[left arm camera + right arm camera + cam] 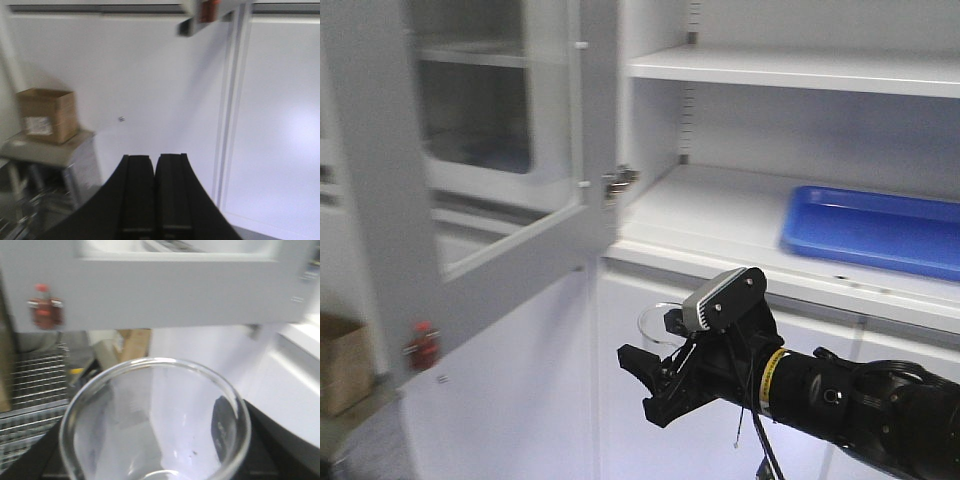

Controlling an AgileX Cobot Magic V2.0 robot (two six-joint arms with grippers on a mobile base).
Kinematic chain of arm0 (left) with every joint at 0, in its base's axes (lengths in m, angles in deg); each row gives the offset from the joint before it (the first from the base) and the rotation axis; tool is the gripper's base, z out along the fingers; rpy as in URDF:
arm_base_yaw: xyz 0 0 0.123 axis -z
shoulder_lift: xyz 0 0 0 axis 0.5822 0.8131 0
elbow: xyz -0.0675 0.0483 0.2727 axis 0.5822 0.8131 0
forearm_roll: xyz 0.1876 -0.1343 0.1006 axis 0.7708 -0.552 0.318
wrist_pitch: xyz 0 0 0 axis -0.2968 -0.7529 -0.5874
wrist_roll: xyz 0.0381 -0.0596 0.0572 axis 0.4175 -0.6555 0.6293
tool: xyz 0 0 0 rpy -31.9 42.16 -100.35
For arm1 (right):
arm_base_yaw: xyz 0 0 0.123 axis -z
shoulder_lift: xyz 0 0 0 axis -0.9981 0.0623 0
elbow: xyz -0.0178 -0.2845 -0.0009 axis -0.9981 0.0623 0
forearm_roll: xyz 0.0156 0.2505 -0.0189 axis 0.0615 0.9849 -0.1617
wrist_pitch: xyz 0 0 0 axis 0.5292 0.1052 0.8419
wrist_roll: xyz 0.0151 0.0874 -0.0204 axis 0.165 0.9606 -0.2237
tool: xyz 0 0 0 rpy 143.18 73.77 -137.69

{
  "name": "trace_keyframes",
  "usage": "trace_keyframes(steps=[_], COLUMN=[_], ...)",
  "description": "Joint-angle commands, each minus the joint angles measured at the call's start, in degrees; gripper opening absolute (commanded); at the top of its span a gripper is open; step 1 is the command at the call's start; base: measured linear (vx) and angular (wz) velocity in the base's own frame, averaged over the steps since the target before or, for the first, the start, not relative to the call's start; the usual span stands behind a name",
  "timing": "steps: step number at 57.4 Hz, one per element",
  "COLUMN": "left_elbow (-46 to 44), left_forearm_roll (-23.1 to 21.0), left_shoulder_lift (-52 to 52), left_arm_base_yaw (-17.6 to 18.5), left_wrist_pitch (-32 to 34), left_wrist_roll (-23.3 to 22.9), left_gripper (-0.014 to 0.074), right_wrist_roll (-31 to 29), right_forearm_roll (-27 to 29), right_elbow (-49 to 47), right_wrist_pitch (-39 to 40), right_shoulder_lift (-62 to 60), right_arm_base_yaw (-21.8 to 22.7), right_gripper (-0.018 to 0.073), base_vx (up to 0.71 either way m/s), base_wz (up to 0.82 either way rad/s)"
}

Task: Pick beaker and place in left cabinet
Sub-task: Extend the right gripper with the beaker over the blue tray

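The left cabinet has two wide pale shelves, and on the lower shelf a shallow blue tray lies flat toward the right side.

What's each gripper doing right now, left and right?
Left gripper: closed, holding nothing.
Right gripper: closed on the beaker.
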Motion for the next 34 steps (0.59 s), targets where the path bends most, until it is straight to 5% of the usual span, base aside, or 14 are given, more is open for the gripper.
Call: trace_keyframes(steps=[1,34], left_elbow=[-0.54,-0.54], left_forearm_roll=[-0.11,-0.11], left_shoulder_lift=[-1.0,-1.0], left_arm_base_yaw=[0.37,0.37], left_wrist_pitch=[4.75,4.75], left_wrist_roll=[-0.2,-0.2], left_gripper=[0.0004,0.0004], right_wrist_roll=[-0.13,-0.13], right_forearm_roll=[1.74,1.74], right_elbow=[-1.57,-1.57], right_wrist_pitch=[3.56,3.56], right_shoulder_lift=[-2.63,-2.63], right_arm_base_yaw=[0.24,0.24], right_gripper=[0.0228,0.0228], base_vx=[0.19,0.19], base_wz=[-0.74,-0.61])
